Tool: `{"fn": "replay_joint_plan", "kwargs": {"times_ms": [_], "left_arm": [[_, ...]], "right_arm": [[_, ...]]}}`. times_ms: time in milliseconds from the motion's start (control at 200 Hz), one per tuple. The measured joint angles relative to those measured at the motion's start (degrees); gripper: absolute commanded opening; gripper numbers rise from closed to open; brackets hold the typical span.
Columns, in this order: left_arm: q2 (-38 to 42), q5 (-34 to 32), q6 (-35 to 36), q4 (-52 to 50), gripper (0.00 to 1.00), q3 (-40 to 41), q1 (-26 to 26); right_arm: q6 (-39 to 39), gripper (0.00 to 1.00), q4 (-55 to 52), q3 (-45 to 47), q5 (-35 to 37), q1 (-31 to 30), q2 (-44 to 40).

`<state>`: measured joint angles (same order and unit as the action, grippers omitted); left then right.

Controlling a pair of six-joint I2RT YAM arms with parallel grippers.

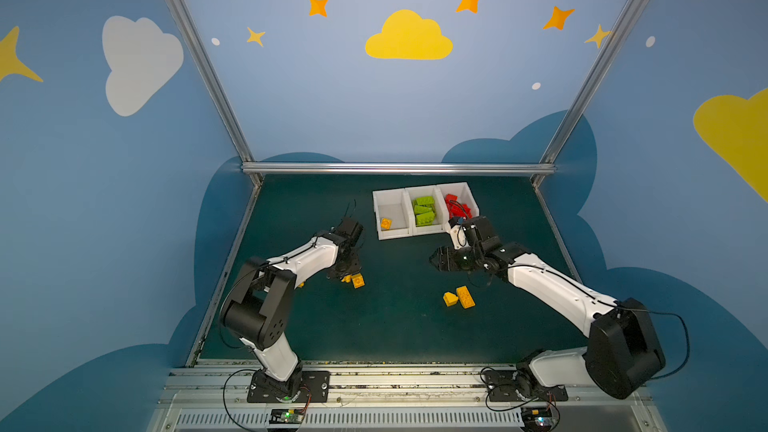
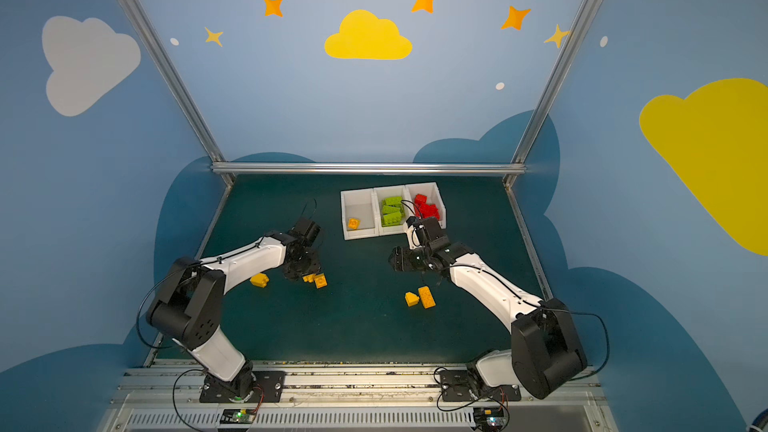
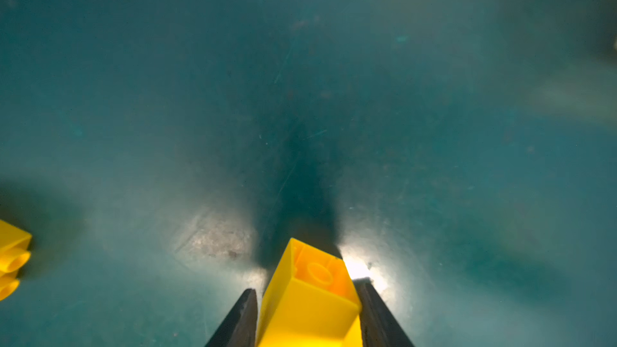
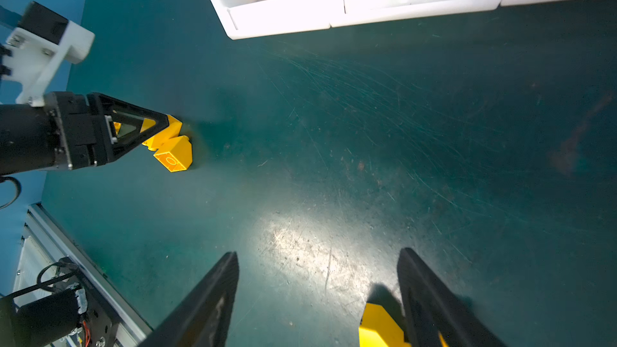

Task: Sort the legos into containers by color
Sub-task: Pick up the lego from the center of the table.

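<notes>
One yellow brick (image 3: 310,298) between left jaws, long axis along them, grip unclear; right jaws released.

Blue walls (image 1: 374,118) painted with clouds (image 1: 409,37) and stars (image 1: 470,0) enclose a scratched dark-green tabletop (image 1: 395,330).

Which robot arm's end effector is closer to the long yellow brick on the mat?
Right. The right end effector sits open just beyond the long yellow brick, toward the bins. The left end effector is farther away, around another yellow brick.
</notes>
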<state>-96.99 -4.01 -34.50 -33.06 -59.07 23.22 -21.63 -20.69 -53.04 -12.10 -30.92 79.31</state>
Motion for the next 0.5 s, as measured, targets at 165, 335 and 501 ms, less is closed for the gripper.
{"fn": "replay_joint_plan", "kwargs": {"times_ms": [165,335,501], "left_arm": [[-0.48,-0.35,-0.07,-0.11,0.44,0.0,0.5],[-0.48,-0.61,-0.07,-0.61,0.33,-0.31,1.09],[-0.42,-0.35,0.0,-1.66,0.33,-2.91,1.27]], "right_arm": [[0.02,0.73,0.46,0.13,-0.02,0.02,0.2],[0.02,0.73,0.66,0.63,-0.04,0.02,0.2],[0.02,0.73,0.76,0.98,-0.02,0.04,0.15]]}}
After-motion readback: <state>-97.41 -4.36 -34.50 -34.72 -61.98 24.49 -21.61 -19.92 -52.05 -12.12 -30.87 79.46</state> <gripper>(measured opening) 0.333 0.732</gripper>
